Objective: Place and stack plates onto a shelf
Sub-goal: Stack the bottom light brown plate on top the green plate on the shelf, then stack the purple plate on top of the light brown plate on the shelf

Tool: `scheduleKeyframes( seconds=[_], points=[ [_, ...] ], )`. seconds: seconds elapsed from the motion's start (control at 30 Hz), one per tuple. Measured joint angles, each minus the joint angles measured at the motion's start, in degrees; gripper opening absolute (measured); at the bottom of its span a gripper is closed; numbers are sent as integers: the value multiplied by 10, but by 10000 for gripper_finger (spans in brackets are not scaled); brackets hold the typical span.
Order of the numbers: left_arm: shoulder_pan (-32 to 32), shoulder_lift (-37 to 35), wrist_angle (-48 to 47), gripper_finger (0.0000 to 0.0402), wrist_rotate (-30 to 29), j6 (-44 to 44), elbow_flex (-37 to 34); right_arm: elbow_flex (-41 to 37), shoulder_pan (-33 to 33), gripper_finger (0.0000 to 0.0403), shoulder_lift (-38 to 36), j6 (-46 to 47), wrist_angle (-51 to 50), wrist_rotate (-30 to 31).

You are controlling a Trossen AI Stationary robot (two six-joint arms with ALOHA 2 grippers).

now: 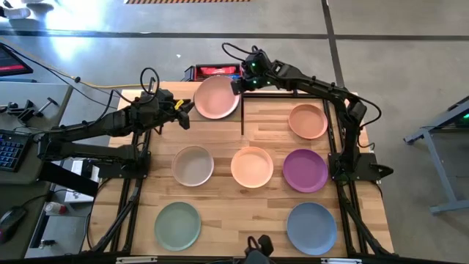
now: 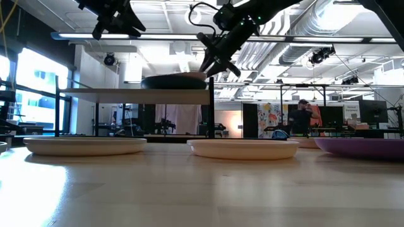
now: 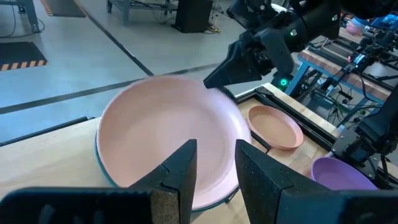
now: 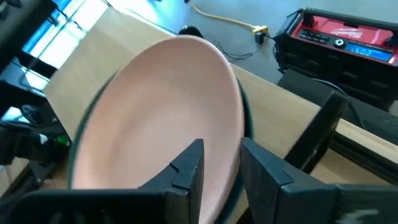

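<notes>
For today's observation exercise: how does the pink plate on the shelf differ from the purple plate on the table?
The pink plate sits raised on the shelf, stacked on a teal plate; the purple plate lies alone on the tabletop. The right gripper is at the pink plate's rim; nothing is near the purple one. Both are round.

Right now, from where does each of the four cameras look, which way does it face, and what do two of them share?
High view: above the table, facing straight down; both arms show, pink plate on the shelf.
Low view: at tabletop height, facing level across; arms enter from above.
Left wrist view: on the left arm, facing the pink plate; left gripper below.
Right wrist view: on the right arm, facing the same plate; right gripper open at its rim.
Shared: both wrist views show the pink plate on a teal plate.
</notes>
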Motion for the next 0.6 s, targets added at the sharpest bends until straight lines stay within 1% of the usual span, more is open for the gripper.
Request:
scheduleKeyframes(
  seconds=[0.23, 0.4, 0.6],
  points=[
    [0, 0, 0, 97, 0, 0, 0, 0, 0, 90, 0, -14, -8, 2],
    [0, 0, 0, 97, 0, -1, 0, 0, 0, 90, -15, -55, -23, -5],
    [0, 0, -5, 97, 24, -1, 0, 0, -2, 90, -59, -119, -86, -73]
  ],
)
